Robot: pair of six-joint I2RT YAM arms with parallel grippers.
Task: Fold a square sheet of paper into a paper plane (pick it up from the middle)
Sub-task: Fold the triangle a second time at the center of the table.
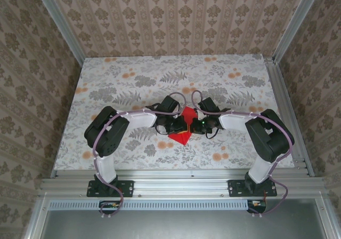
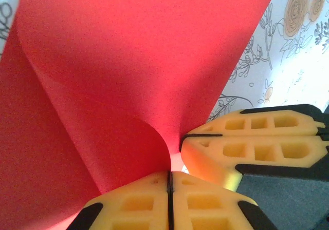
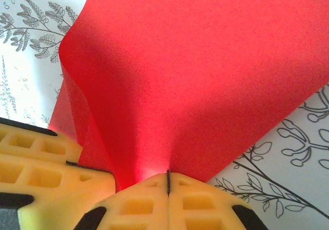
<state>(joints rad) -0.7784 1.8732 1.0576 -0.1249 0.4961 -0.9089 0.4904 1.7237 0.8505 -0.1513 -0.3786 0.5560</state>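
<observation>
Sheet: one square sheet of paper (image 1: 181, 134), bright red, held at its middle over the floral surface (image 1: 133, 79), midway between the two arm bases.
Left tool (image 2: 169, 194): pads pressed together, with the paper's middle pinched between them. The sheet fans away from the tips in a soft curve.
Right tool (image 3: 168, 186): also clamped on the paper's middle, with its tip just beside the left one.
Key relation: the tools come in from opposite sides to almost the same spot, so the sheet lies straight ahead of each tip. Neither arm is nearer.
Long axis: seen from above, the red shape runs far-to-near between the tools, with a corner pointing to the near edge.
Fold state: bowed. I cannot make out a sharp crease.
Count: one sheet, two tools.
Next move: probably a centre fold, which would call for the two pinches to act together along that axis.
</observation>
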